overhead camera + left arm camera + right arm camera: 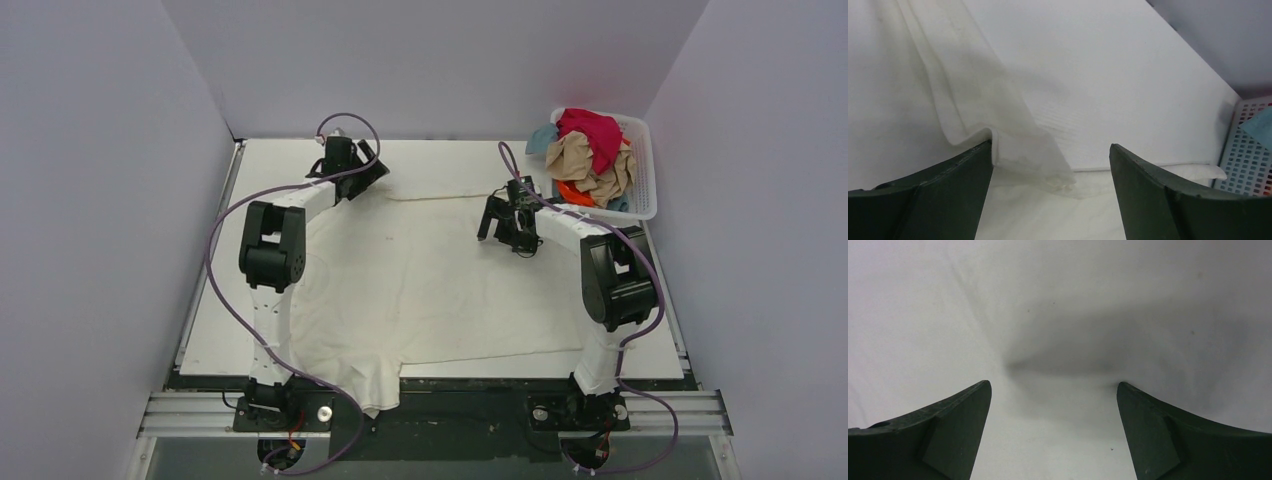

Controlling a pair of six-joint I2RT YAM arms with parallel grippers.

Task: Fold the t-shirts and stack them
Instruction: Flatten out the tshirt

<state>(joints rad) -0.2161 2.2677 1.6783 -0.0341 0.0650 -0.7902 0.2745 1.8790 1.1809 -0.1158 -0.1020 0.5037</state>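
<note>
A large cream-white t-shirt (420,280) lies spread over the table, one part hanging over the near edge. My left gripper (372,172) is open at the shirt's far left edge; in the left wrist view a raised fold of the cloth (1013,135) rests against the left finger (948,195), with nothing clamped. My right gripper (512,232) is open just above the shirt's far right part; the right wrist view shows only plain cloth (1058,340) between the spread fingers. Magenta-red (592,133), tan (585,160), orange (568,190) and pale blue (542,138) shirts are heaped in the basket.
A white slatted basket (648,170) stands at the far right corner; its wall shows in the left wrist view (1248,155). Grey walls close in the back and both sides. Bare white table (215,330) shows left of the shirt.
</note>
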